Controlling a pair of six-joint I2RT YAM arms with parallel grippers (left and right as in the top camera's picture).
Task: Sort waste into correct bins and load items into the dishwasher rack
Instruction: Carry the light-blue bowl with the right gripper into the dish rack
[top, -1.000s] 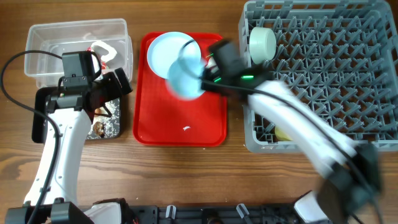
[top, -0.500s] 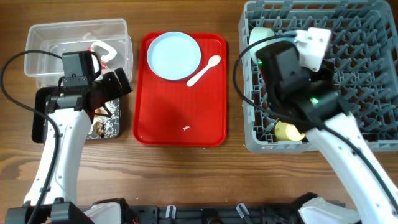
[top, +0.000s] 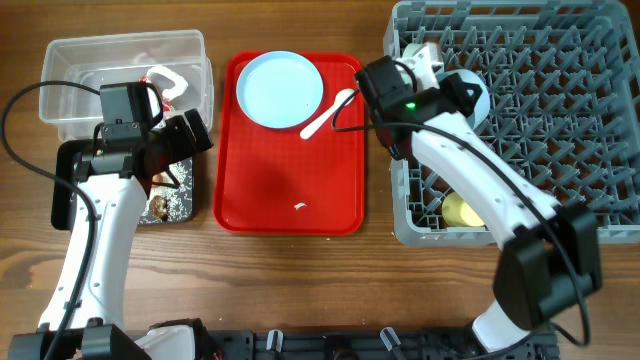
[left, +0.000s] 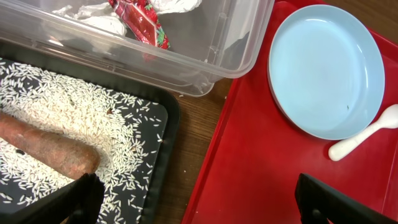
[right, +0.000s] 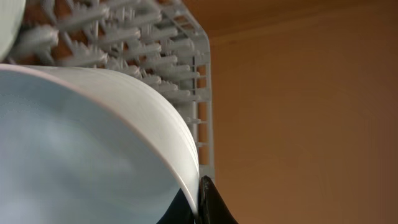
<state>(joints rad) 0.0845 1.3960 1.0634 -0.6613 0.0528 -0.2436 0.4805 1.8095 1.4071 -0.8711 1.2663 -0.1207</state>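
The pale blue plate (top: 280, 90) and white spoon (top: 327, 113) lie side by side at the far end of the red tray (top: 290, 180). The crumpled red-and-white wrapper (top: 165, 82) sits in the clear tub (top: 60, 55). The carrot stick (left: 43, 146) and rice grains (left: 81, 112) lie in the black tray (top: 66, 175). The grey rack (top: 560, 130) holds the green bowl (top: 412, 50) far left and the yellow cup (top: 462, 212) near left. The light blue bowl (right: 74, 155) tilts on edge over its pegs.

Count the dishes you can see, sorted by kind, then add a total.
1 plate
2 bowls: light blue bowl, pale green bowl
1 yellow cup
1 spoon
Total: 5

carrot stick (left: 43, 146) cut off, bowl (right: 74, 143) cropped
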